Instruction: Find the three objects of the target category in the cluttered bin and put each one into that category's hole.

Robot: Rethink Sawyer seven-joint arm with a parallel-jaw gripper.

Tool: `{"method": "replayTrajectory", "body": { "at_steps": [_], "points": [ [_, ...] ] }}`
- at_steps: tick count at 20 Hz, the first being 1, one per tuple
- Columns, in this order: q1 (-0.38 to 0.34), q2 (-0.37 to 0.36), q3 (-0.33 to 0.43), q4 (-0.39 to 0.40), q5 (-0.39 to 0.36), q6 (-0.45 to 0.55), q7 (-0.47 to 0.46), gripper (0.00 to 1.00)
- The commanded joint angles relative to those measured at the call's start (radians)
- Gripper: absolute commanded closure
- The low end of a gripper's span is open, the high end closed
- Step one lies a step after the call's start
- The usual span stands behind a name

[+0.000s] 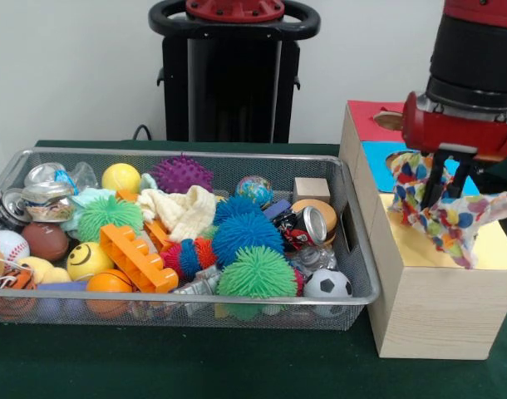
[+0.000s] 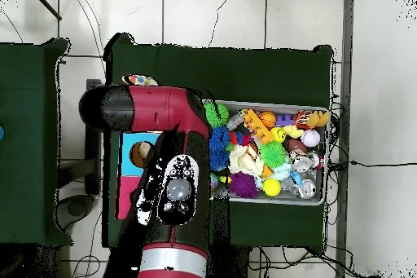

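Note:
My gripper (image 1: 435, 198) is over the front end of the pale wooden box (image 1: 428, 316) and is shut on a white cloth piece with coloured spots (image 1: 453, 218), which hangs bunched around the fingers just above the yellow paper surround (image 1: 496, 249). The cloth hides the hole itself. In the overhead view the arm covers the yellow end of the box, and only a bit of spotted cloth (image 2: 140, 81) shows beyond it. The wire mesh bin (image 1: 195, 155) stands left of the box, full of toys. No other spotted cloth shows in the bin.
The blue surround (image 1: 376, 155) and red surround (image 1: 368, 113) lie further back on the box; the blue-surrounded hole (image 2: 140, 153) shows from overhead. In the bin lie a cream cloth (image 1: 184, 209), a mint-green cloth (image 1: 89, 198), spiky balls, cans and an orange brick (image 1: 135, 256).

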State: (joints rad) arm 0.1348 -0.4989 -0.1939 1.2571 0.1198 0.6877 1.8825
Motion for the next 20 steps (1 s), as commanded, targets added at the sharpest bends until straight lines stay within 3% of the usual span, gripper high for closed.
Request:
{"method": "replayTrajectory", "body": {
  "at_steps": [1,12,20],
  "points": [
    [-0.048,0.045,0.1,0.128,-0.032,-0.056,0.056,1.0],
    [-0.034,0.019,0.084,0.196,-0.036,-0.059,0.083,1.0],
    [0.028,-0.017,0.049,0.226,-0.024,-0.02,0.144,1.0]
  ]
}}
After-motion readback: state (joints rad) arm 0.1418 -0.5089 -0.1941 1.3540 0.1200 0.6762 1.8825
